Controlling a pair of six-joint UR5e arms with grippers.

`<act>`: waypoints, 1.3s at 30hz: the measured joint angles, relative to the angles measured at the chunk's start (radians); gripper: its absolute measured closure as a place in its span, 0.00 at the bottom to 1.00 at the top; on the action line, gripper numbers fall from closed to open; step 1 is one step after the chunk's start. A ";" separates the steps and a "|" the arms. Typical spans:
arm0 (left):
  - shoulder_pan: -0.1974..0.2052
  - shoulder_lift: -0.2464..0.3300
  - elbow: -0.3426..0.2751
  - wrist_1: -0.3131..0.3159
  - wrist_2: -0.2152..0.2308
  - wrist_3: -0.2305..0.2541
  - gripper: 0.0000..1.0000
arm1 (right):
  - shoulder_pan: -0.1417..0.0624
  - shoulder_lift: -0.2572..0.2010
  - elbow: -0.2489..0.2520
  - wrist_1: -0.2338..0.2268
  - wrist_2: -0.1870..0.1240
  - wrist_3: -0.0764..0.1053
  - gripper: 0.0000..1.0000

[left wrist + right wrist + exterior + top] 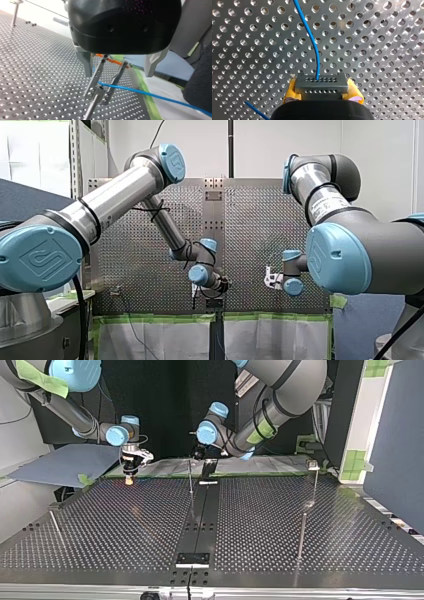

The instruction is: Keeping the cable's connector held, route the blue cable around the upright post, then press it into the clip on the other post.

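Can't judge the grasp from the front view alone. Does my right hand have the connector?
Observer: Yes. In the right wrist view the right hand clamps the grey connector between yellow pads.
Operator: And the other arm?
Observer: The left hand is open, with its metal fingers either side of the clip on its post.
Operator: Seated yet?
Observer: The blue cable crosses the clip's prongs. Seated or not, I cannot tell.
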 joint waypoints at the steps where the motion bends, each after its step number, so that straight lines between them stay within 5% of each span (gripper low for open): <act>1: 0.000 0.000 0.000 0.005 -0.003 -0.002 0.00 | 0.000 0.000 0.000 0.000 0.000 0.000 1.00; 23: -0.004 0.003 -0.002 0.021 -0.015 -0.004 0.00 | -0.003 0.003 0.000 0.000 -0.001 0.000 1.00; 34: -0.030 0.086 -0.083 0.094 -0.031 0.013 0.00 | -0.004 0.004 -0.001 0.004 -0.001 0.000 1.00; 39: -0.061 0.134 -0.132 0.143 -0.065 -0.017 0.00 | -0.004 0.005 -0.002 0.004 -0.001 0.000 1.00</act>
